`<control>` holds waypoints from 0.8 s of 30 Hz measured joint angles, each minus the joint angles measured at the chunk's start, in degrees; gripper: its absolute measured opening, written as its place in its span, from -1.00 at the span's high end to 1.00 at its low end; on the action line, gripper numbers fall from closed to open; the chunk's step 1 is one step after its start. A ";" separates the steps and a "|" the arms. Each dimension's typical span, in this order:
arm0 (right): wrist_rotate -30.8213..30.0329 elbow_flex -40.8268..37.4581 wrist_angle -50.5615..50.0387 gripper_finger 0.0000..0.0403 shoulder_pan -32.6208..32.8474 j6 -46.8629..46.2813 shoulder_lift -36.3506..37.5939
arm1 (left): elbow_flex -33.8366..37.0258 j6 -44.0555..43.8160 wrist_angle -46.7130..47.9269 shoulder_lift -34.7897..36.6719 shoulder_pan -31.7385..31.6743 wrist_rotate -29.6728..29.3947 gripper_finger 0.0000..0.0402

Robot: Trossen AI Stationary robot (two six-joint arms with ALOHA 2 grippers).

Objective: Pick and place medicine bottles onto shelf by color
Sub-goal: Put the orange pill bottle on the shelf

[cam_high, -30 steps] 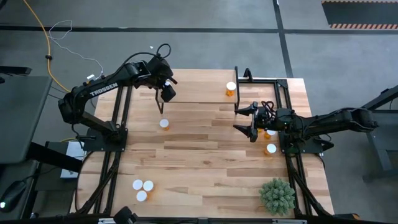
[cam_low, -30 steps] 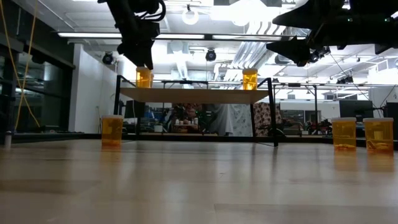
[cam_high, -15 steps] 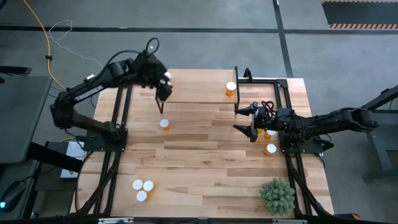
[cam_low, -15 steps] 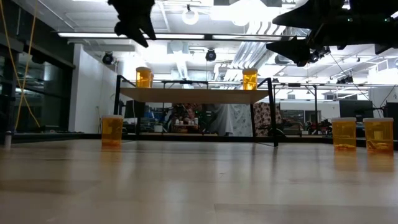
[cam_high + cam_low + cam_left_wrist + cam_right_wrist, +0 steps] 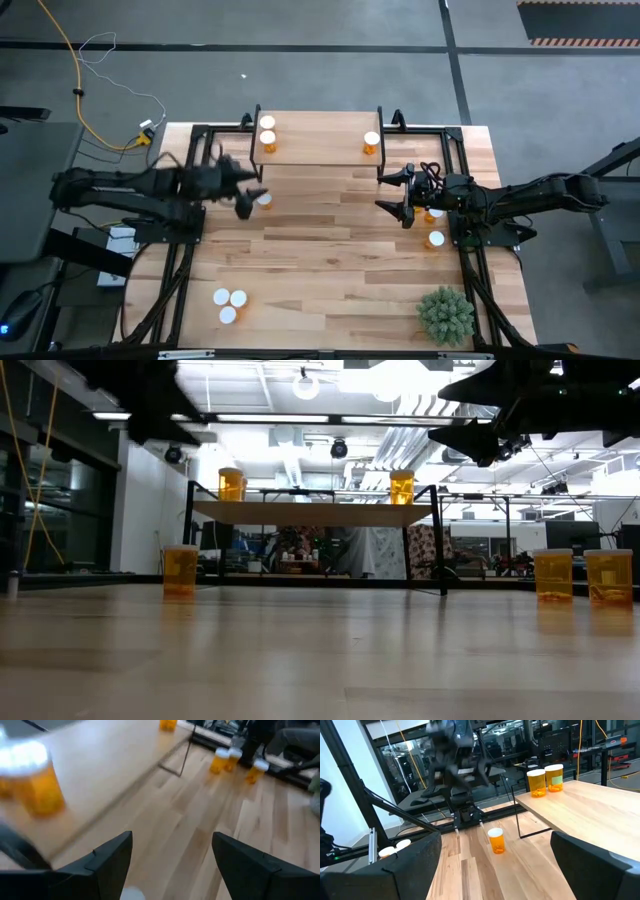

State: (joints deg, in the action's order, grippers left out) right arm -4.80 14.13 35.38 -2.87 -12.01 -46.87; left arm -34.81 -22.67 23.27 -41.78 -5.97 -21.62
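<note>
Since our left gripper (image 5: pixel 243 204) hangs partly open and empty beside a lone pill bottle (image 5: pixel 264 199), we could topple it; right gripper (image 5: pixel 403 195) waits open, empty.

The wood-plank counter (image 5: pixel 330 260) fills the middle of the high view. At its upper edge stands the shelf (image 5: pixel 315 150), a light-wood board on black legs. Two medicine bottles (image 5: pixel 267 131) sit at the shelf's upper left corner, touching or nearly so, and one (image 5: pixel 371 143) near its right end. On the counter itself, one bottle (image 5: pixel 263 199) stands just below the shelf's left end, three (image 5: pixel 435 238) at centre right, and three (image 5: pixel 229 300) clustered at lower left. A spiky green plant (image 5: pixel 446 315) sits at lower right.
</note>
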 joint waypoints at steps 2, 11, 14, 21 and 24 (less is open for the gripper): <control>0.00 0.00 -0.02 -0.82 0.01 0.00 0.00 | 5.48 -2.36 -3.29 1.80 4.31 -3.94 -0.32; -1.31 0.02 -0.44 -0.82 0.01 0.02 0.02 | 20.58 -6.89 -17.55 1.67 15.47 -14.63 -0.32; -2.23 0.02 -0.44 -0.82 -0.01 0.02 0.02 | 21.81 -6.52 -19.00 1.12 16.60 -18.32 -0.32; -2.24 0.02 -0.46 -0.82 -0.01 0.02 0.02 | 24.23 -5.10 -19.83 -0.57 16.81 -24.91 -0.32; -2.25 0.02 -0.46 -0.82 0.00 0.03 0.02 | 25.24 -5.08 -19.75 -1.56 16.80 -25.75 -0.32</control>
State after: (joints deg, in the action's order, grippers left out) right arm -7.05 14.15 34.92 -2.86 -11.98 -46.85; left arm -9.57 -27.74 3.52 -43.35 10.83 -47.37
